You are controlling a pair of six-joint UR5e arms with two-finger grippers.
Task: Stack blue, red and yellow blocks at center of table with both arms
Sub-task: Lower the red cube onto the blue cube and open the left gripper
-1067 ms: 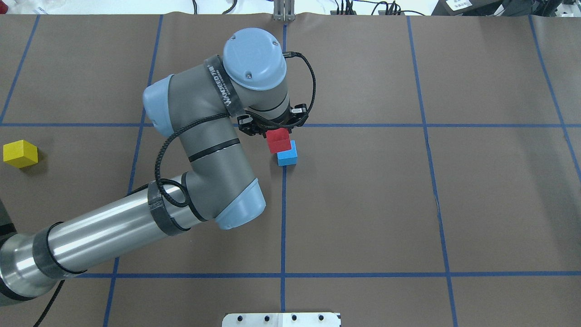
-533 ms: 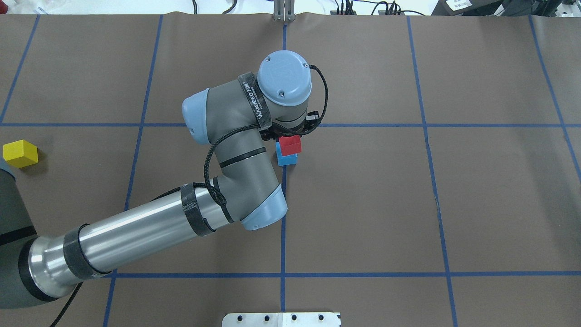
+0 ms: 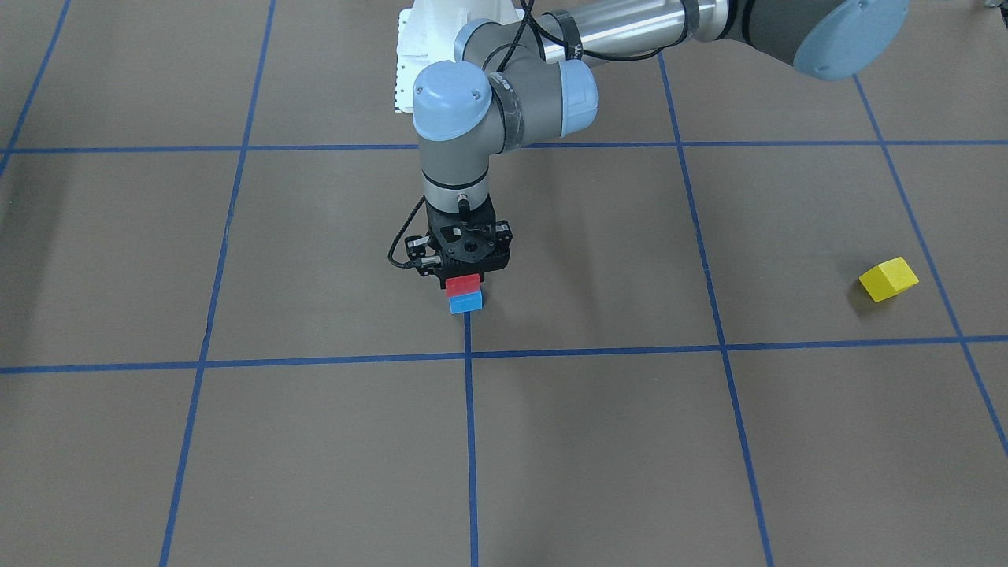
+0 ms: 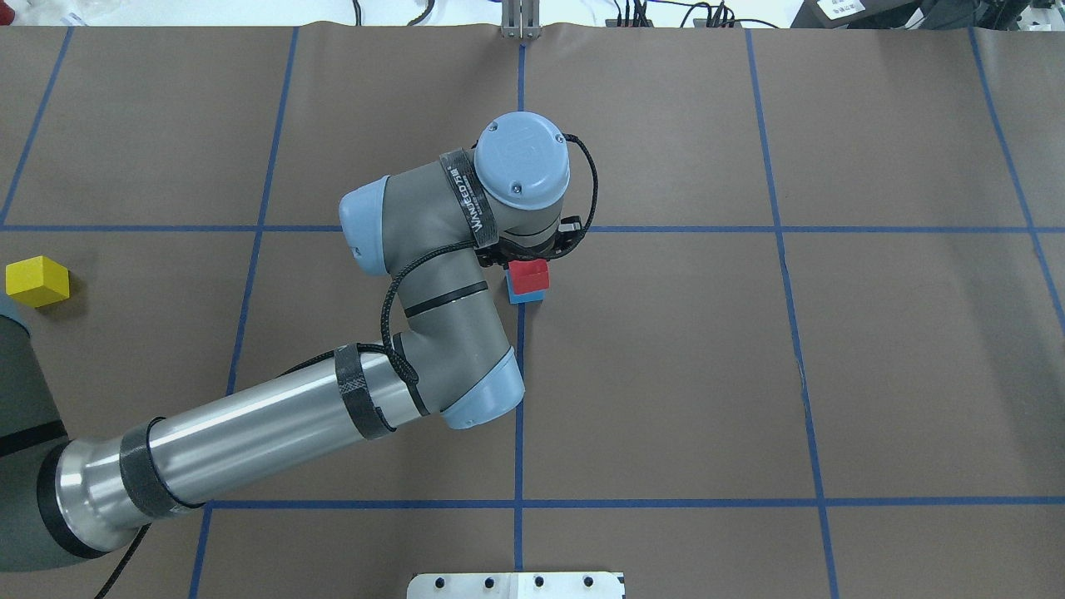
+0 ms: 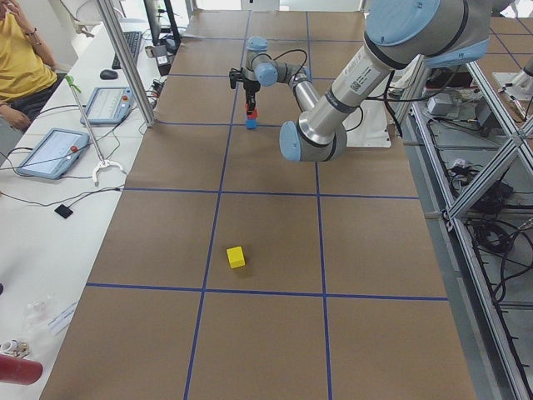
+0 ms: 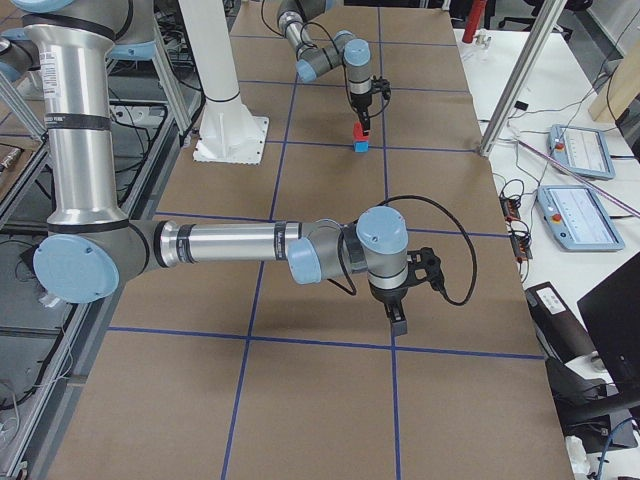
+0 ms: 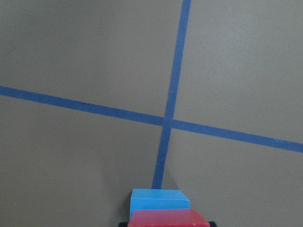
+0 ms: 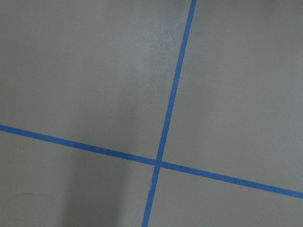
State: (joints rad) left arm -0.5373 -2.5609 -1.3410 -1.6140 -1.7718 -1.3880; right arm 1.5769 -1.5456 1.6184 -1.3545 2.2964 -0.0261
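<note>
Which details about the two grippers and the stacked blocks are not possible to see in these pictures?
- Left gripper, fingers: overhead, the wrist covers them; the left wrist view's bottom edge cuts them off, so grip on the red block is unclear.
- Right gripper: only in exterior right, out of sight in the other views.
- Blue block: overhead, mostly under the red block.

Robotics lab: teach pendants (image 5: 52, 152), aluminium framing (image 5: 127, 62).
</note>
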